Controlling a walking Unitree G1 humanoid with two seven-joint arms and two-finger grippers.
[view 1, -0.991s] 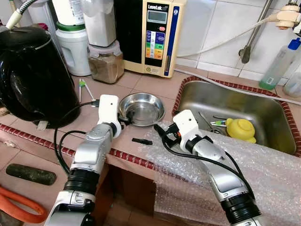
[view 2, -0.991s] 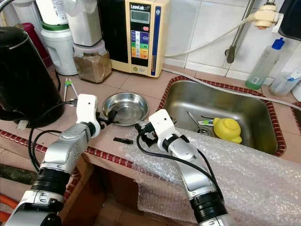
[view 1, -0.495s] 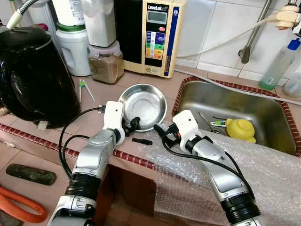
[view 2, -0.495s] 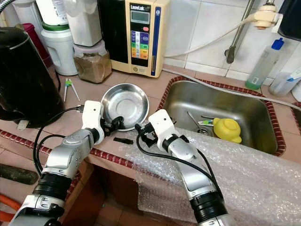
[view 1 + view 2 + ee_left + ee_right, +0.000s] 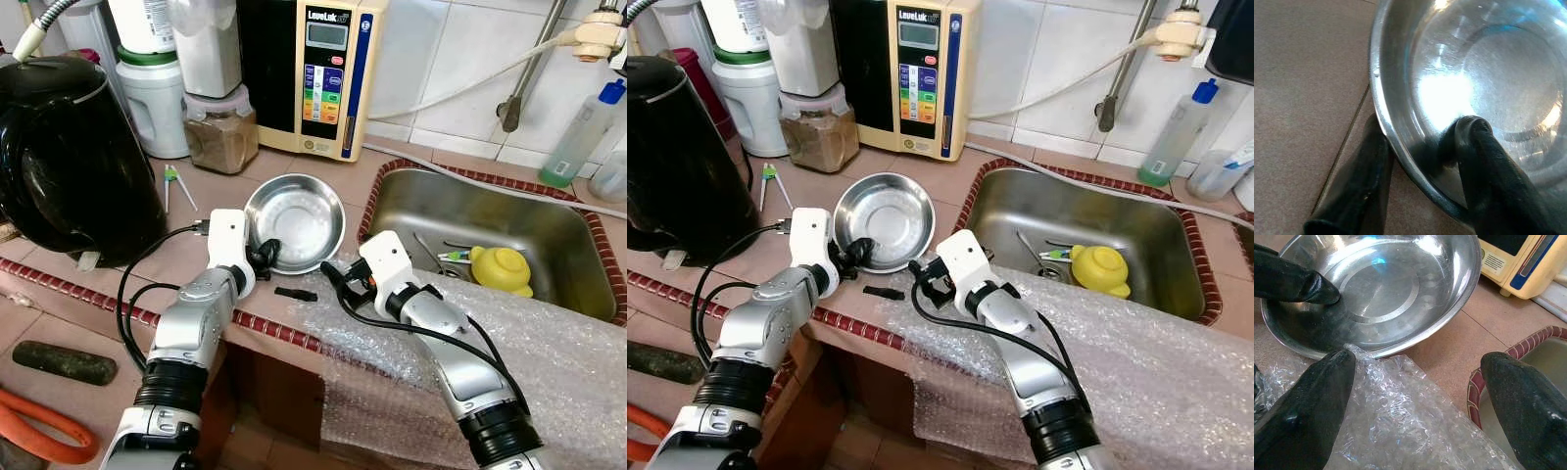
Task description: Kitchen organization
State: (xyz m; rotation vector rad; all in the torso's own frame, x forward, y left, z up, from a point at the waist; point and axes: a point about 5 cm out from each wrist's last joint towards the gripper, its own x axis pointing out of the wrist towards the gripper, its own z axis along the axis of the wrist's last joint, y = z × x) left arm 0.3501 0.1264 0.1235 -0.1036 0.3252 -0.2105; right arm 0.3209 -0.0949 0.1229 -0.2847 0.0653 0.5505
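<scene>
A round steel bowl (image 5: 297, 217) is tilted up off the tiled counter, its near rim pinched by my left gripper (image 5: 265, 257). One black finger (image 5: 1484, 166) lies inside the bowl (image 5: 1488, 73) and the other finger (image 5: 1359, 191) sits under the rim. My right gripper (image 5: 335, 276) stands open just right of the bowl, over the edge of a bubble wrap sheet (image 5: 519, 343). Its two fingertips (image 5: 1308, 396) frame the wrap and the bowl (image 5: 1386, 289) beyond.
A small black piece (image 5: 295, 293) lies on the counter by the front edge. A black kettle (image 5: 69, 147) stands at the left, jars and a water unit (image 5: 328, 69) at the back. The sink (image 5: 549, 220) on the right holds a yellow object (image 5: 502, 269) and cutlery.
The left gripper has lifted and tilted the bowl by its near rim; a second ago it lay flat. In the last half second the bowl shifted slightly left. The right gripper has stayed put.
</scene>
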